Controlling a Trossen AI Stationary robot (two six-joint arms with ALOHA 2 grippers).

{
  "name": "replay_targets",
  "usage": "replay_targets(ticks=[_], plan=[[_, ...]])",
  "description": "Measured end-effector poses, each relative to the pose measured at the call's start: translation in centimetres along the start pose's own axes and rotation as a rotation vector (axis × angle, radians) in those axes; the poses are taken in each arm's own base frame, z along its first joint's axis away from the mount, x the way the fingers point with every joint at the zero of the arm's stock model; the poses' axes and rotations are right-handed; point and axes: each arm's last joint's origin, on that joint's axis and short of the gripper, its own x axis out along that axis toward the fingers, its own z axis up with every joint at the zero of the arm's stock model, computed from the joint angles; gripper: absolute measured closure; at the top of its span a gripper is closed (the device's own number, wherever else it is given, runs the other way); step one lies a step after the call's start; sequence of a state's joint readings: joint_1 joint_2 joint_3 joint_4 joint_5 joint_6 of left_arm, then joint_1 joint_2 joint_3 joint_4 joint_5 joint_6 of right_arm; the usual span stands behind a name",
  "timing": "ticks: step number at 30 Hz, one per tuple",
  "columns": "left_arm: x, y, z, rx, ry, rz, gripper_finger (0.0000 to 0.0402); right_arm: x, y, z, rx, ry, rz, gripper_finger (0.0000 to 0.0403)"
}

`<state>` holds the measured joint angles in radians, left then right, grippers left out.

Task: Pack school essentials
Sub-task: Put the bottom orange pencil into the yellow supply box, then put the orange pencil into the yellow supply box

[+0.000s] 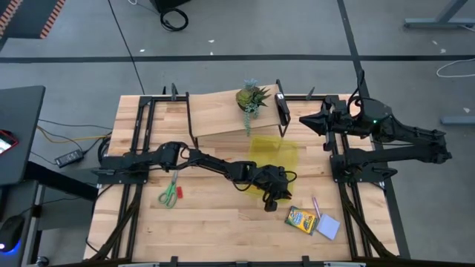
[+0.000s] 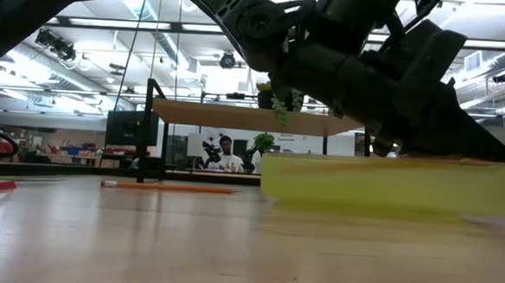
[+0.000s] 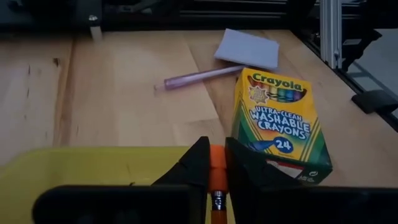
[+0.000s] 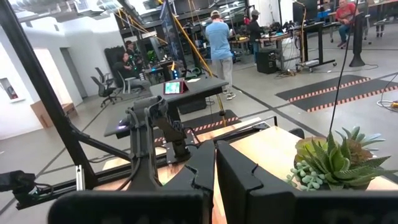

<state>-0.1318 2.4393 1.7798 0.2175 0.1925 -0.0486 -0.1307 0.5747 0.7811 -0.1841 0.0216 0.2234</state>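
Left wrist view: the left gripper (image 3: 217, 165) has its jaws clamped on an orange pencil (image 3: 216, 186) at the edge of the translucent yellow pouch (image 3: 93, 165).

Just beyond the jaws on the wooden surface (image 3: 118, 87) lies the yellow-green crayon box (image 3: 280, 121), then the thin pink pen (image 3: 202, 76), then the pale blue square notepad (image 3: 247, 49) farthest off; seen from above, the left gripper (image 1: 273, 189) sits over the pouch's (image 1: 276, 152) near end, with the crayon box (image 1: 301, 219), pen (image 1: 317, 206) and notepad (image 1: 328, 227) grouped beside it; the green-handled scissors (image 1: 171, 193) lie well apart by the left arm; a second orange pencil (image 2: 168, 186) lies flat on the surface in the low view; farther back, the right gripper (image 1: 306, 121), jaws close together and empty, waits near the small potted spiky plant (image 1: 251, 97).
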Motion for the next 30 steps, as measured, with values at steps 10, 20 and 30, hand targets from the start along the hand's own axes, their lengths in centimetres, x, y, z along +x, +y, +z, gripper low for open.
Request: replay_targets(ticks=[10,20,30], plan=[[0.0,-0.1,0.0,-0.014,-0.001,-0.001,0.0325,0.0,0.0,0.0,0.000,0.000,0.000,0.0380],[0.0,0.0,0.0,-0.040,-0.002,0.000,0.0294,0.0,0.0,0.0,0.000,0.000,0.000,0.0380],[-1.6,-0.1,2.5,-0.063,-0.041,-0.004,0.0302,0.0,0.0,0.0,-0.004,0.000,0.000,0.0380]])
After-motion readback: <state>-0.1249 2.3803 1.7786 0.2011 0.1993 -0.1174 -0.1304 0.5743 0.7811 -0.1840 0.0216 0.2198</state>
